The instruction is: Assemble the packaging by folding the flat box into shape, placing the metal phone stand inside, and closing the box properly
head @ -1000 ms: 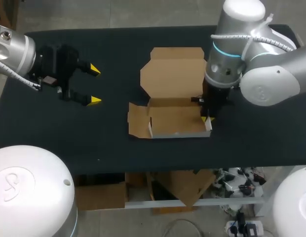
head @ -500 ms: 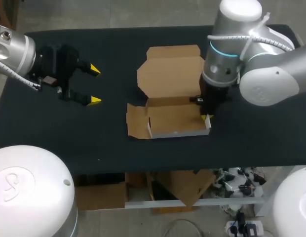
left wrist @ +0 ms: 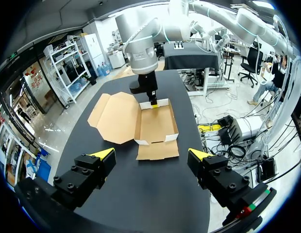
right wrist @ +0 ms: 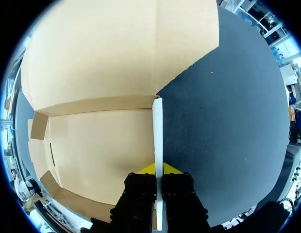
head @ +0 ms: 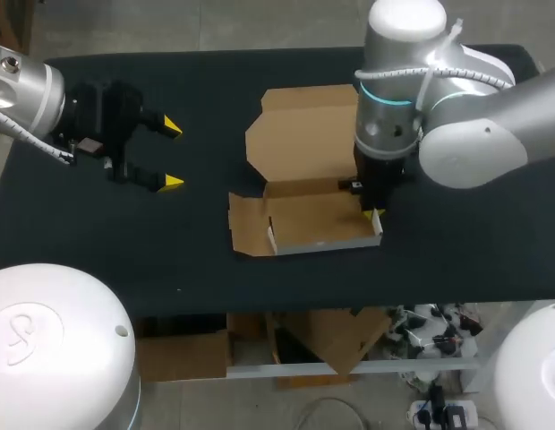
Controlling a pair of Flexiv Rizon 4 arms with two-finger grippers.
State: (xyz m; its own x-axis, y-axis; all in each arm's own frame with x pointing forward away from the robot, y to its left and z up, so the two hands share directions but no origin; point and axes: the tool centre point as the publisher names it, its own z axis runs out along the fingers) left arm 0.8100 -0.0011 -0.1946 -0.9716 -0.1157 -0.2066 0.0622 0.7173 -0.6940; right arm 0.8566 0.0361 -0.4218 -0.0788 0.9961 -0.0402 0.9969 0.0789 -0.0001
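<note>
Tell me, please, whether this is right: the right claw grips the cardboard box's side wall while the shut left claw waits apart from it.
Not quite: the left claw is open, yellow tips spread wide, as the head view shows. Otherwise yes: the right claw grips the side wall of the cardboard box, the left apart from it.

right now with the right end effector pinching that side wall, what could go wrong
The right end effector grips only the thin side wall, which could crease or slip free.
Nothing pins the cardboard box; the left end effector is open and far off, so the box may slide.
</note>
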